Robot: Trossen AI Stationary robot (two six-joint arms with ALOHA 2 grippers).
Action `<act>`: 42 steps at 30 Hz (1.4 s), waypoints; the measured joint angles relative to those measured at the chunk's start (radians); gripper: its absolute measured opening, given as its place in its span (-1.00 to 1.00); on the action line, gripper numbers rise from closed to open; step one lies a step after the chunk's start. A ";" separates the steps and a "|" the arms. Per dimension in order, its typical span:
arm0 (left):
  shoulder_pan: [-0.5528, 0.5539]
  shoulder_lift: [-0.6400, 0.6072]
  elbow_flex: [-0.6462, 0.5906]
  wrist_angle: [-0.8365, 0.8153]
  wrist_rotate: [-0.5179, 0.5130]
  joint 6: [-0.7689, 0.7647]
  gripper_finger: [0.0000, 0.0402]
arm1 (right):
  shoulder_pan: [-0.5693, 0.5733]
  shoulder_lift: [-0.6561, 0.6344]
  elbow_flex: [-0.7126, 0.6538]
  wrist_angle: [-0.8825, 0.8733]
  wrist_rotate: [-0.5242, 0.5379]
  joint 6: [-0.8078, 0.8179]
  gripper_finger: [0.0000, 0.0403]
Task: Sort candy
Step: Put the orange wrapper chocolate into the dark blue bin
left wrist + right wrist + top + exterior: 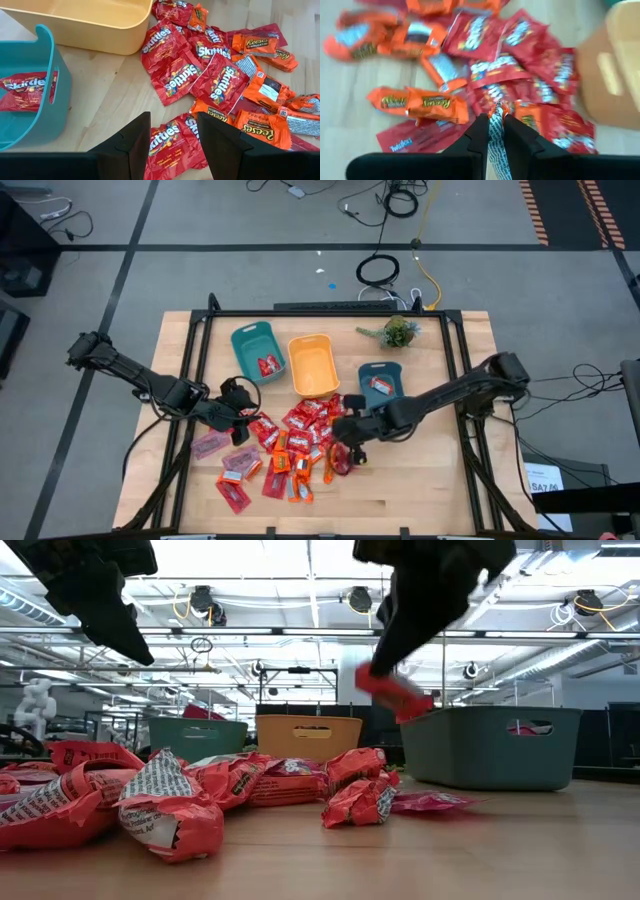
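- Right now my right pincer (345,455) hangs above the table (420,490), over the right-hand edge of the candy heap (290,445), its fingers clamped on one orange packet (393,692).
- Seen from table height, that packet is lifted clear of the wood and tilts down out of my grip, in front of the grey-teal bin (490,745).
- From my right wrist, the packet's pale printed back (496,145) shows pinched between my two dark fingers, with the red and orange wrappers spread below.
- My left pincer (238,405) waits at the left side of the heap, its fingers apart and holding nothing; a red Skittles packet (172,145) lies on the wood between them.
- Most candy lies loose mid-table in front of the bins: red packets thick in the middle, orange ones (290,465) toward the front, a pale pink packet (208,445) at the left.
- One red packet (268,364) already lies in the teal bin (250,340), beside the orange bin (312,365).
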 joint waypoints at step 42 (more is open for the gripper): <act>0.000 0.000 0.000 0.000 0.049 -0.002 -0.15 | -0.015 -0.528 -0.465 -0.109 0.386 0.585 -0.92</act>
